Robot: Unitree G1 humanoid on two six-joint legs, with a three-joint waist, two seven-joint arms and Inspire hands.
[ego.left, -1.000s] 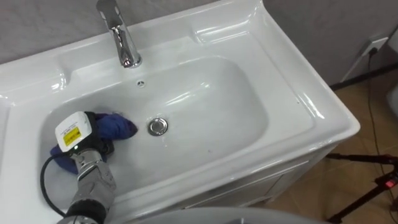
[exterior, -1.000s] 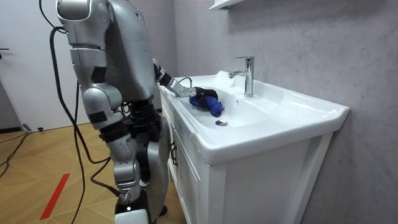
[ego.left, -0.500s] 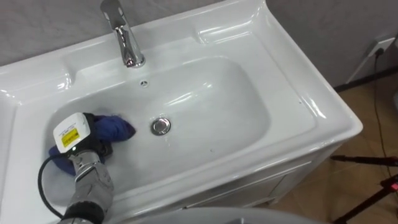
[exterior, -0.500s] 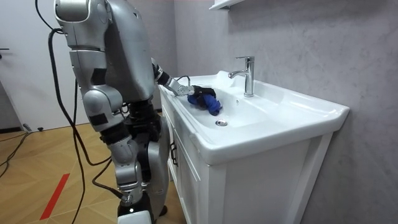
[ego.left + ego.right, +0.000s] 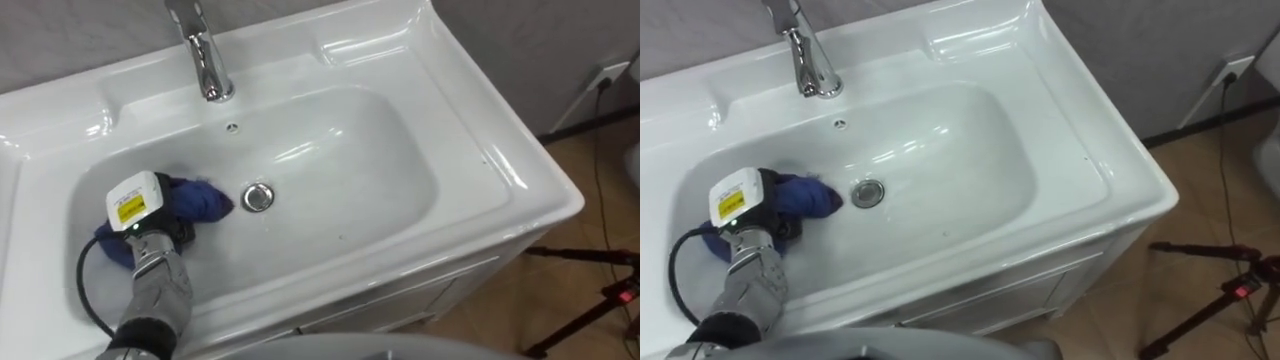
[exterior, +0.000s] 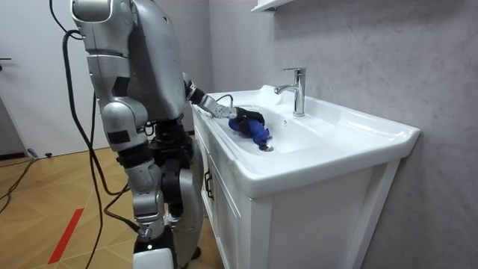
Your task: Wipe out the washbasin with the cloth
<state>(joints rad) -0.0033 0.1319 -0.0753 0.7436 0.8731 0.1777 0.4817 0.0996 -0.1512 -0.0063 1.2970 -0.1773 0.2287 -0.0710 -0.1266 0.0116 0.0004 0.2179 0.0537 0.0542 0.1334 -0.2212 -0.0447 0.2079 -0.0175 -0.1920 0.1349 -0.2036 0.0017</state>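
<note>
Basin (image 5: 520, 180) of glossy white ceramic, seen from above: a broad rectangular top with rounded corners and a raised rim, sunk in the middle into a smooth oval-cornered bowl that catches soft streaks of light. At the back edge stands a polished chrome tap (image 5: 205, 60), a slim upright column with a mirror finish, and just in front of it on the bowl's wall is a small round overflow hole (image 5: 232, 127). A round metal drain (image 5: 258, 197) with a shiny ring sits at the bottom of the bowl. Just to the left of the drain lies a blue cloth (image 5: 200, 200), soft and crumpled into loose folds, its nearest fold almost reaching the drain's ring. The robot's left hand (image 5: 158, 228), dark and mechanical at the end of a ribbed silver forearm, lies on top of the cloth in the left part of the bowl; whether it grips the cloth or only presses down on it cannot be told, as its underside is hidden. In the room view the robot stands upright against the front of a white panelled cabinet (image 6: 299, 217) that carries the basin, its left arm stretched over the rim. Behind the basin is a mottled grey wall (image 6: 358, 45), and the floor (image 6: 45, 202) is warm wood laid in a herringbone pattern.
</note>
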